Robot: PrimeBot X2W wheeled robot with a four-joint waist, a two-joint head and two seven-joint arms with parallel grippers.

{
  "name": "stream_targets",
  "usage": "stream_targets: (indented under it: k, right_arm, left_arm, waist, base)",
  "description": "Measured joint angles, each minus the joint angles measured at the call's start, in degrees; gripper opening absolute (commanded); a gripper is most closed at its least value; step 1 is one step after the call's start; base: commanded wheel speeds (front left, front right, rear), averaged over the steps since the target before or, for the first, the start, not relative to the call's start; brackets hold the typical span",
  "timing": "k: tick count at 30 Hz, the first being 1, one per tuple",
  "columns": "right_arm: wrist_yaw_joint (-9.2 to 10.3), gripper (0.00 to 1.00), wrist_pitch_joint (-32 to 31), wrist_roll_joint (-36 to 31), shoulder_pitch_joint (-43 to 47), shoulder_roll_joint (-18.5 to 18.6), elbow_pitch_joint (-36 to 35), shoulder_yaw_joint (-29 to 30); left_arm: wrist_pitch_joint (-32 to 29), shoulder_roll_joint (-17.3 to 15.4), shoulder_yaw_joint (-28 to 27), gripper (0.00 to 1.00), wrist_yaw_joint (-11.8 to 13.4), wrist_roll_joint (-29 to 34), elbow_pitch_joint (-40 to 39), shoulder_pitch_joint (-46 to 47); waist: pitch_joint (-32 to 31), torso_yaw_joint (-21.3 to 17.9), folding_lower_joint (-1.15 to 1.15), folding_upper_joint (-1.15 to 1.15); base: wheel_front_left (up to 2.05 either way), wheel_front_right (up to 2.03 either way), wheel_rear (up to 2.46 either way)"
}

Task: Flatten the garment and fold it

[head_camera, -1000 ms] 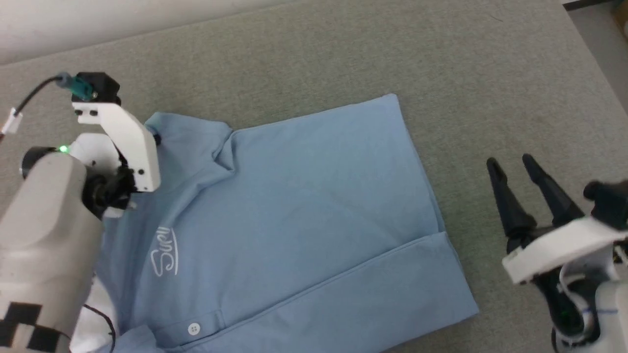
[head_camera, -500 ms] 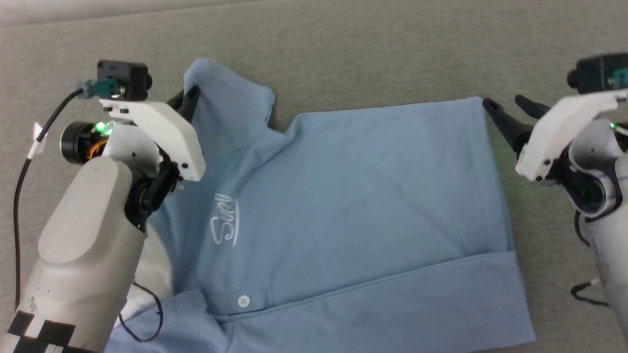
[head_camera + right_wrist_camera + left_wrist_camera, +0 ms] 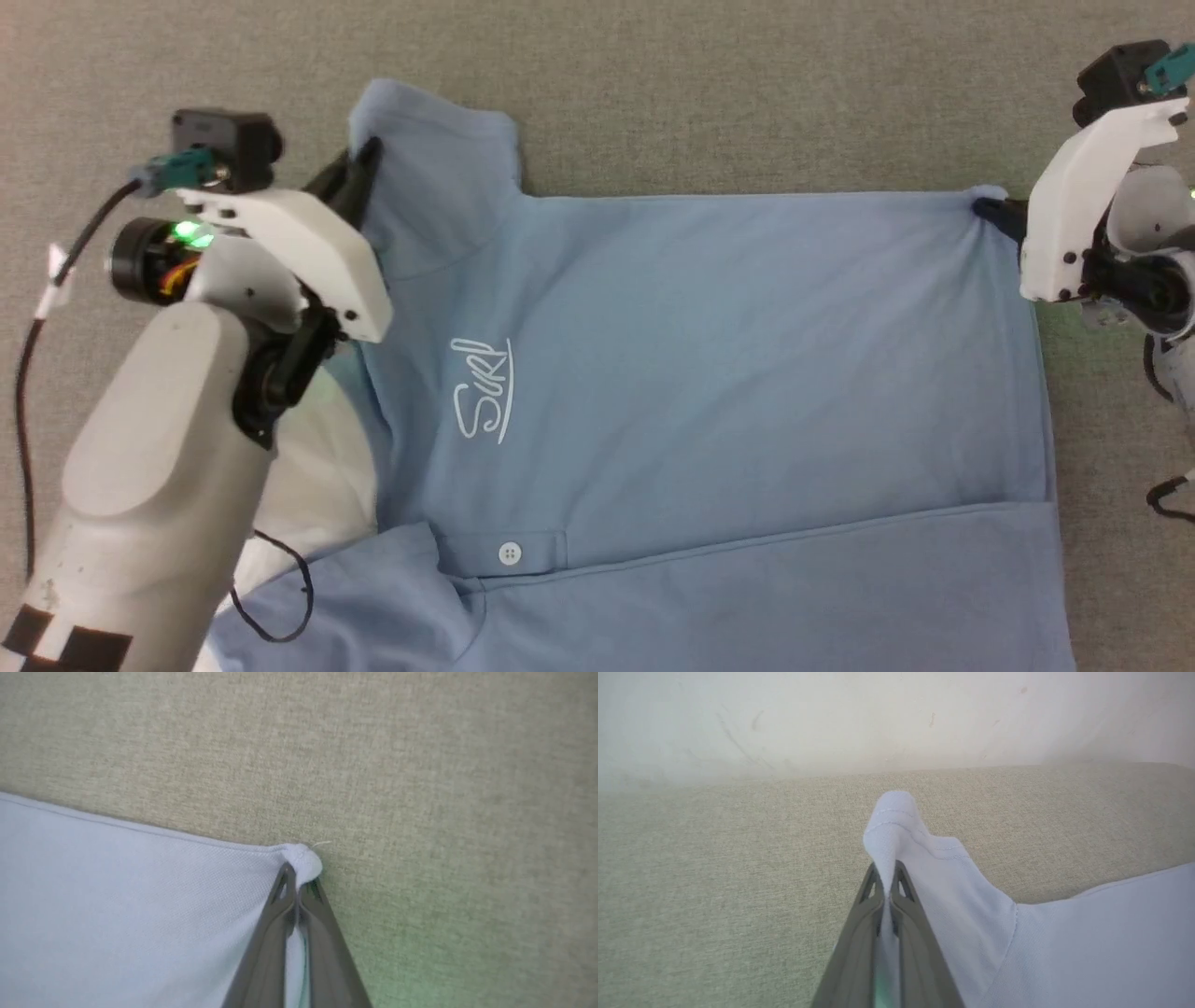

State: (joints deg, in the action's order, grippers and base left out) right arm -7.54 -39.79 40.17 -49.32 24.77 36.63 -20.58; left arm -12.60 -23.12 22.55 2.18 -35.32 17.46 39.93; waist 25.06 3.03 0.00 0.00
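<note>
The garment (image 3: 709,373), a light blue polo with a white cursive logo (image 3: 481,390) and a white button (image 3: 510,553), lies spread on the grey-green fabric surface (image 3: 747,84). My left gripper (image 3: 359,163) is shut on its far left sleeve corner (image 3: 896,821), which stands pinched up between the fingers (image 3: 859,933). At the far right, my right gripper (image 3: 994,210) is shut on the far hem corner (image 3: 303,858), bunching it slightly. The near part of the garment is folded over along a seam (image 3: 794,541).
White cloth (image 3: 317,485) shows under my left forearm (image 3: 149,485). A pale wall (image 3: 878,718) rises behind the surface in the left wrist view. Bare fabric surface lies beyond the garment's far edge.
My right gripper swung in from the near right to the far hem corner and shut on it. The garment now lies stretched flatter between both grippers. The head camera tilted down.
</note>
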Motion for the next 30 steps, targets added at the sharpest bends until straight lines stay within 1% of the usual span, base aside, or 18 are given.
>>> stream_targets:
  k: [3,5,9,11,14,16,19,23,24,26,27,28,29,30]
  right_arm:
    - [0.00,0.00,5.9,-0.9,0.9,0.2,-1.8,-0.7]
    - [-0.02,0.00,9.5,-1.1,1.4,0.6,-4.2,-0.5]
    - [-0.02,0.00,13.8,-1.4,4.5,2.9,-10.1,0.4]
    - [-0.01,0.00,14.9,-1.4,8.5,3.9,-13.2,0.9]
    - [-0.04,0.00,16.0,-1.4,16.3,4.4,-16.8,2.6]
    - [-0.08,0.00,16.9,-1.6,22.0,4.2,-18.5,4.1]
    - [-0.08,0.00,18.3,-1.8,29.8,2.5,-19.5,7.1]
    - [-0.08,0.00,19.8,-2.1,38.2,-0.7,-18.9,11.1]
    - [-0.08,0.04,20.2,-2.4,39.8,-1.4,-18.5,12.0]
    - [-0.07,0.33,20.5,-2.7,41.2,-2.1,-18.3,12.9]
    - [-0.07,0.97,21.0,-2.8,42.5,-3.0,-18.2,13.9]
    - [-0.05,1.00,21.3,-2.8,43.6,-3.8,-18.3,14.7]
    - [-0.01,1.00,21.5,-2.8,44.6,-4.7,-18.7,15.2]
    - [0.00,1.00,21.7,-3.1,45.6,-5.4,-19.4,15.5]
  left_arm:
    - [1.8,-0.9,-1.2,0.00,0.7,0.0,-0.3,-0.1]
    - [2.6,-1.9,-1.8,0.00,1.6,0.5,-1.0,-0.6]
    - [3.7,-4.2,-3.1,0.00,3.4,0.7,-5.0,-5.7]
    - [4.2,-5.4,-4.4,0.00,5.3,0.5,-8.4,-10.3]
    - [3.9,-7.1,-6.5,0.00,9.0,-0.4,-14.3,-19.5]
    - [3.1,-7.6,-7.4,0.00,11.6,-1.3,-18.7,-26.6]
    - [1.5,-7.7,-7.8,0.00,15.2,-2.9,-24.2,-37.1]
    - [-0.4,-6.6,-7.6,0.00,17.8,-5.8,-28.3,-47.9]
    - [-1.0,-6.4,-7.1,0.00,18.0,-6.3,-28.6,-49.5]
    - [-1.5,-5.9,-6.5,0.00,18.1,-7.0,-28.9,-50.8]
    - [-1.6,-5.3,-6.1,0.37,18.1,-7.6,-29.1,-51.7]
    - [-2.0,-4.8,-5.7,0.91,18.0,-8.2,-29.1,-52.2]
    - [-2.4,-4.5,-5.2,1.00,18.0,-8.5,-29.0,-52.6]
    - [-2.5,-4.2,-5.0,1.00,18.0,-8.7,-28.8,-53.0]
  waist:
    - [-1.2,-0.2,0.02,0.00]
    - [-2.4,-0.4,0.02,0.00]
    - [-5.3,-0.8,0.01,0.00]
    - [-7.1,-1.0,0.00,0.00]
    - [-9.8,-1.4,0.00,0.00]
    - [-11.6,-1.6,-0.01,0.00]
    - [-14.1,-1.9,-0.01,0.00]
    - [-17.0,-2.1,-0.02,0.00]
    - [-17.5,-2.2,-0.02,0.00]
    - [-18.0,-2.2,-0.02,0.00]
    - [-18.4,-2.2,-0.02,0.00]
    - [-18.7,-2.2,-0.02,0.00]
    - [-19.0,-2.2,-0.01,0.00]
    - [-19.3,-2.3,-0.01,0.00]
  base:
    - [0.00,0.00,0.00]
    - [0.00,0.00,0.00]
    - [0.00,0.00,0.00]
    - [0.00,0.00,0.00]
    - [0.00,0.00,0.00]
    - [0.00,0.00,0.00]
    - [0.00,0.00,0.00]
    - [0.00,0.00,0.00]
    - [0.00,0.00,0.00]
    - [0.00,0.00,0.00]
    - [0.00,0.00,0.00]
    - [0.00,0.00,0.00]
    - [0.00,0.00,0.00]
    - [0.00,0.00,0.00]
